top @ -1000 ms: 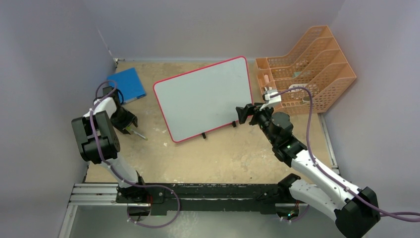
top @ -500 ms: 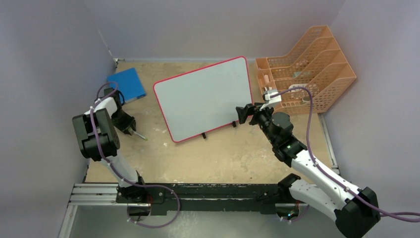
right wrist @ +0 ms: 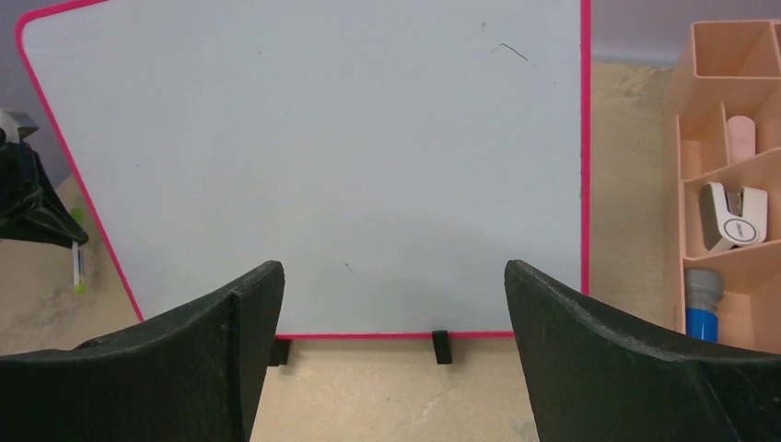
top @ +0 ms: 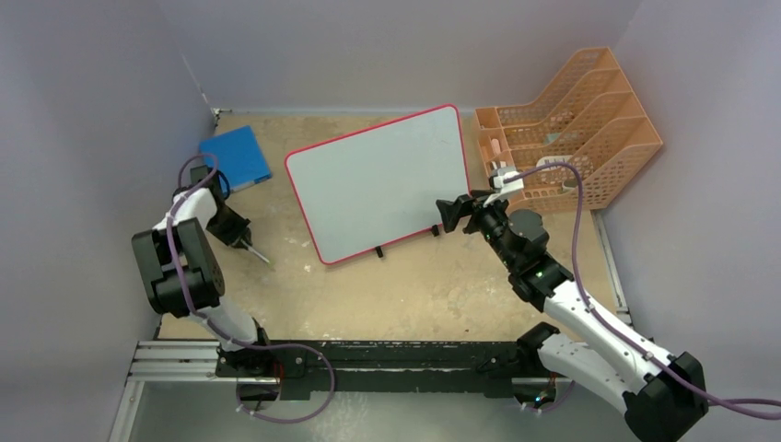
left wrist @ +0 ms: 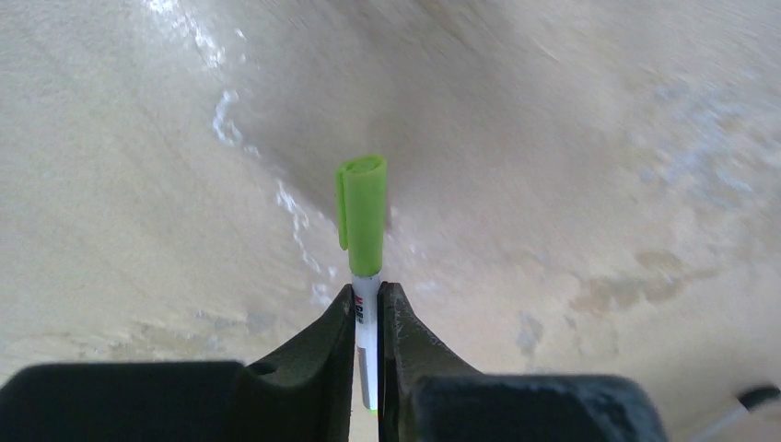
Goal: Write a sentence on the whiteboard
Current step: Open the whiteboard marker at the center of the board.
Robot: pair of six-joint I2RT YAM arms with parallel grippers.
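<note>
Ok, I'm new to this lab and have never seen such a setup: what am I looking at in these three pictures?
Two robot arms are bolted at the near edge of a table. One picture looks down from above; the other two come from a camera on each wrist. On the table are a red-rimmed whiteboard, nearly blank, a blue pad and an orange rack. The left hand pinches a marker with its green cap on. The right hand is open and empty, facing the whiteboard.
</note>
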